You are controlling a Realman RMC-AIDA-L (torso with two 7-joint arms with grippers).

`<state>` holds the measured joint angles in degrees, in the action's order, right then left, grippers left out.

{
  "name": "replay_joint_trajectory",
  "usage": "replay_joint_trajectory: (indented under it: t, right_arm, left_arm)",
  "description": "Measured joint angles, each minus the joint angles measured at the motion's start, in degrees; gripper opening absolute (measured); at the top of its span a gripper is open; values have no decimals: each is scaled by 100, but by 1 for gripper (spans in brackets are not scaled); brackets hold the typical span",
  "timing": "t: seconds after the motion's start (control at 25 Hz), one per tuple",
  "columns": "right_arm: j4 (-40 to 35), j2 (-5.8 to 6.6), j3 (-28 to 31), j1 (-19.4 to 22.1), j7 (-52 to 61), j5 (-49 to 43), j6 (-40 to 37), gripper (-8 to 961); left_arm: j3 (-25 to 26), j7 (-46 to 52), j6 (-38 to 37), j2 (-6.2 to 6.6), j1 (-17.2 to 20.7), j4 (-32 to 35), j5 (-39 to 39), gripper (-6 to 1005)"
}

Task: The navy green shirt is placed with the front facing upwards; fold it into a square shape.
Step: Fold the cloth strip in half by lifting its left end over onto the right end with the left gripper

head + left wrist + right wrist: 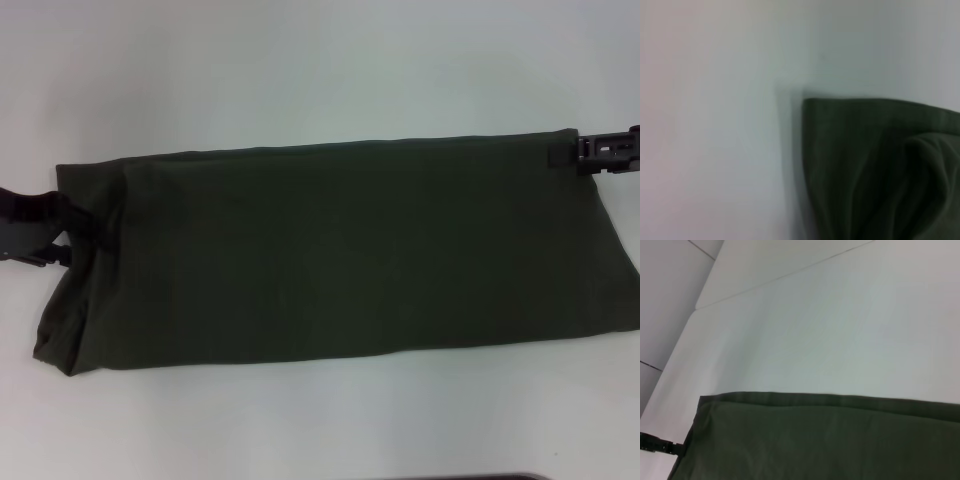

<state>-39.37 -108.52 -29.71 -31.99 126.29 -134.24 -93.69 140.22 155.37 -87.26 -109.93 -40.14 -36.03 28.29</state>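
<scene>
The navy green shirt (340,255), a large dark olive-green cotton garment, is laid across the white table (300,70) as a long band running from left to right, already folded so that only plain green cloth is seen on top. Its far edge is straight and its near edge is slightly curved. The left end is bunched and creased, with a narrow doubled strip along it, while the right end runs out past the right border of the head view.

The left gripper (70,232), a black clamp-like tool, is seen at the left end of the shirt, at about the middle of that edge, and it is touching the cloth there. Whether its fingers are clamped on the fabric or merely resting against it cannot be told. In the left wrist view a corner of the shirt (880,170) is shown lying on the pale table surface (715,125), with soft folds rising beside it.

The right gripper (578,152), also black, is seen at the far right corner of the shirt, touching its far edge. Whether its fingers are parted or pressed together cannot be told either. In the right wrist view the straight hemmed edge of the shirt (830,440) is shown against the table (815,330), and the left gripper (676,449) appears small at the shirt's opposite end.
</scene>
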Motion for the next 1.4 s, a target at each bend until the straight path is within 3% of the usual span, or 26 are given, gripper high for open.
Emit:
replay_joint_trajectory:
  t: [0.32, 0.8, 1.4]
  right_arm:
    - [0, -2, 0, -5, -12, -10, -2, 928]
    - [0, 5, 0, 1, -17, -24, 15, 928]
    - [0, 6, 1, 9, -10, -24, -7, 928]
  left_arm:
    - [26, -10, -58, -35, -38, 0, 4, 535]
    - [171, 75, -113, 109, -24, -1, -6, 522]
    - [176, 102, -119, 116, 37, 83, -30, 507]
